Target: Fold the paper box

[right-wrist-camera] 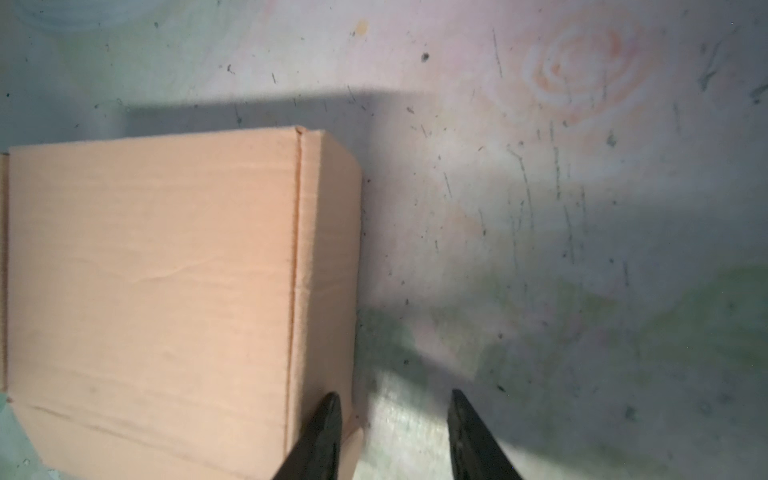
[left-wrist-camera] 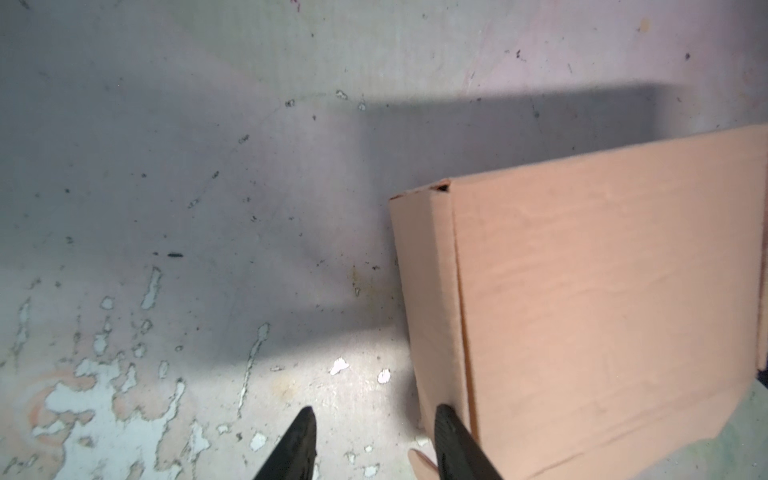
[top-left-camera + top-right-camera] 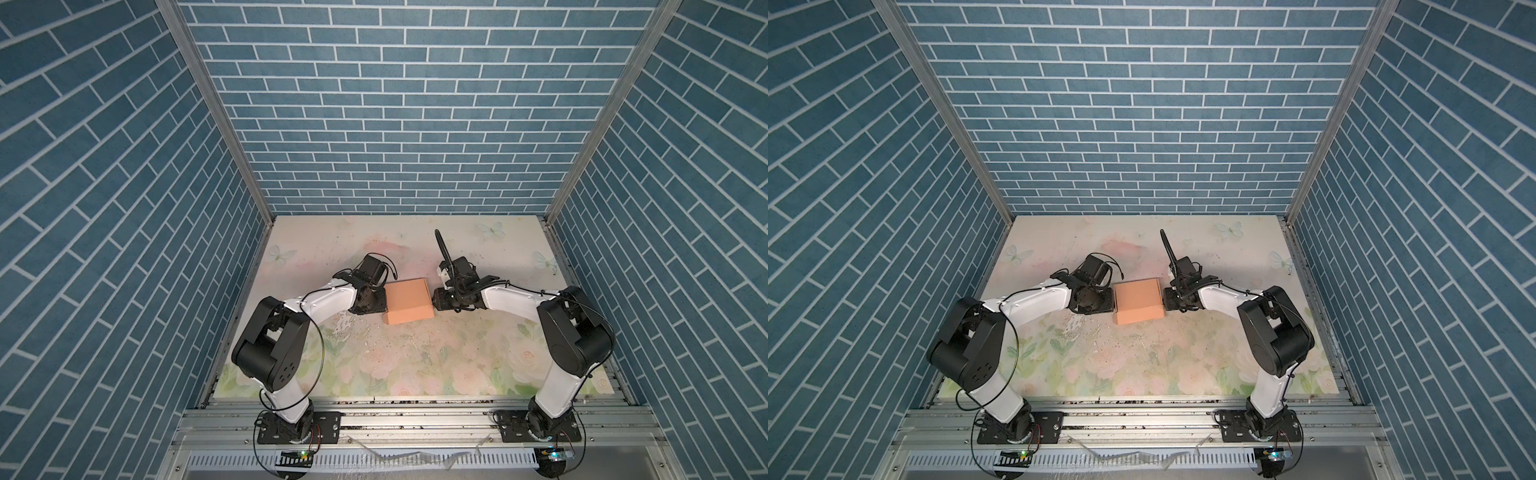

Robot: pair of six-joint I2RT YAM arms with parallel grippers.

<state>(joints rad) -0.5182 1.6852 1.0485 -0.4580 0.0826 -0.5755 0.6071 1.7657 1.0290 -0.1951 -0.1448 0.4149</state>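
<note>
Near the middle of the floral surface (image 3: 415, 365) stands the paper box (image 3: 407, 301), lid (image 3: 405, 293) down, flanked in both top views by the left arm (image 3: 328, 297) and the right arm (image 3: 507, 299), whose heads sit just beside its two side walls. In the left wrist view the left fingers (image 2: 301, 444) are parted with bare surface showing in the gap; one finger sits at the box's side wall, its partner over the surface, and nothing is gripped. In the right wrist view the right fingers (image 1: 326, 432) show the same arrangement at the opposite wall: parted, holding nothing (whether either finger actually touches cardboard cannot be told). Step in hand, as judged: the closing stage, since the walls are up and the lid lies flat over them, though a small tab (image 2: 419, 461) pokes out at each front corner and may be untucked. The next move likely calls for a light, even inward press from both sides, or a tuck of those tabs, because thin cardboard would buckle under force. Count: one box, two arms, two pairs of fingers
</note>
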